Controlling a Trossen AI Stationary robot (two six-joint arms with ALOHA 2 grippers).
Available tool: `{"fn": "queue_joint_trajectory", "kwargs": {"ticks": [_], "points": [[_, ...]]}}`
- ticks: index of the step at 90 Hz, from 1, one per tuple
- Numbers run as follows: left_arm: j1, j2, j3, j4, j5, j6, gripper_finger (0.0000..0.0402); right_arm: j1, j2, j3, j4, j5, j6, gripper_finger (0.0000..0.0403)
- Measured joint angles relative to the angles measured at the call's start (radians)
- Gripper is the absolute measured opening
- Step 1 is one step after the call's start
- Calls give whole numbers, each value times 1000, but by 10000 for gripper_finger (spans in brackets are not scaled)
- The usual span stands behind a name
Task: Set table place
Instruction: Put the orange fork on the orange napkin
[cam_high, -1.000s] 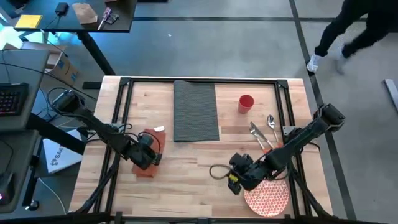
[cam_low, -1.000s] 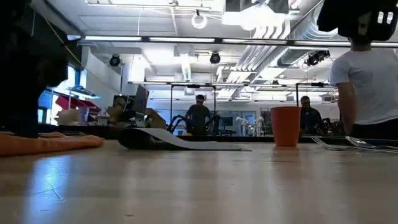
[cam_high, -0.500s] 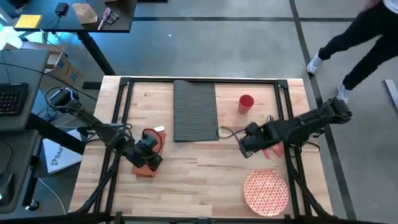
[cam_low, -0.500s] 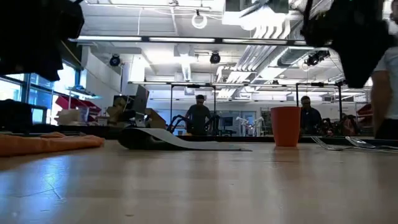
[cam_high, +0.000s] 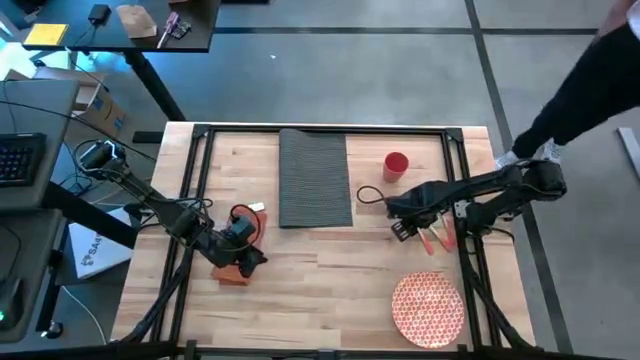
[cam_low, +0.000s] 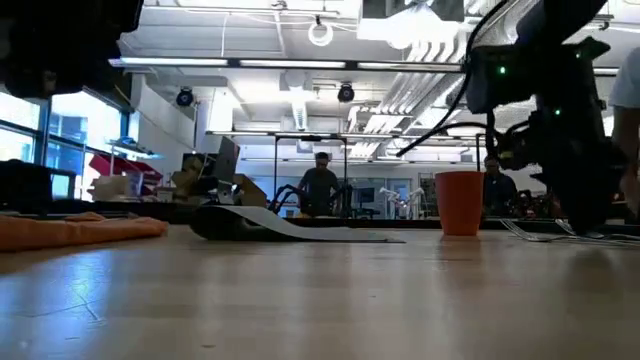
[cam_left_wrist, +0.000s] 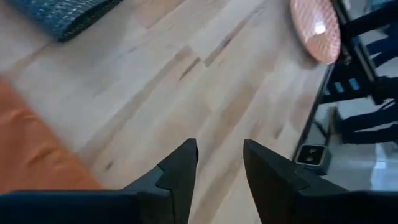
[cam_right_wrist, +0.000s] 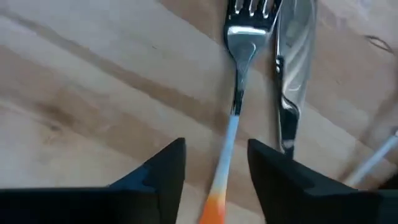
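The orange napkin (cam_high: 232, 272) lies flat near the table's left edge, with my left gripper (cam_high: 246, 256) open just above its right side and nothing between its fingers (cam_left_wrist: 217, 167). My right gripper (cam_right_wrist: 214, 163) is open, low over the utensils (cam_high: 432, 238) at the right. Its fingers stand on either side of the fork's (cam_right_wrist: 239, 68) orange-ended handle; a second silver utensil (cam_right_wrist: 291, 81) lies beside the fork. The dark ribbed placemat (cam_high: 315, 178) lies at the far middle, the red cup (cam_high: 396, 165) stands right of it, and the patterned plate (cam_high: 428, 310) rests near the front right.
In the low view the placemat's near end (cam_low: 225, 222) curls up off the wood. Black frame rails (cam_high: 190, 200) run along the table's sides. A person's legs (cam_high: 590, 80) move beyond the far right corner. Bare wood (cam_high: 330, 270) lies between napkin and plate.
My right gripper has left the plate's side, gone toward the far edge and come down over the utensils, fingers straddling the fork handle. My left gripper has risen off the napkin, which stays where it was.
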Motion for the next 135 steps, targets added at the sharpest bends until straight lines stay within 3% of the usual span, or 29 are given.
{"fn": "queue_joint_trajectory", "kwargs": {"ticks": [29,46,61,72,87,102,116,135], "points": [[1,0,0,43,-7,13,120,-33,-3,-69,113,-41,-21,13],[21,0,0,69,-54,52,120,-7,4,-15,125,-51,6,1],[82,1,0,70,-106,90,120,71,2,90,235,-58,122,0],[139,1,0,90,-150,128,120,137,2,187,363,30,241,0],[225,2,-58,356,-204,242,124,196,58,363,400,158,264,0],[346,1,-111,649,-116,428,157,222,197,575,367,219,190,0],[428,1,-111,704,-18,579,193,225,330,748,346,227,117,0],[468,13,-113,676,25,611,204,225,458,940,309,227,35,0]]}}
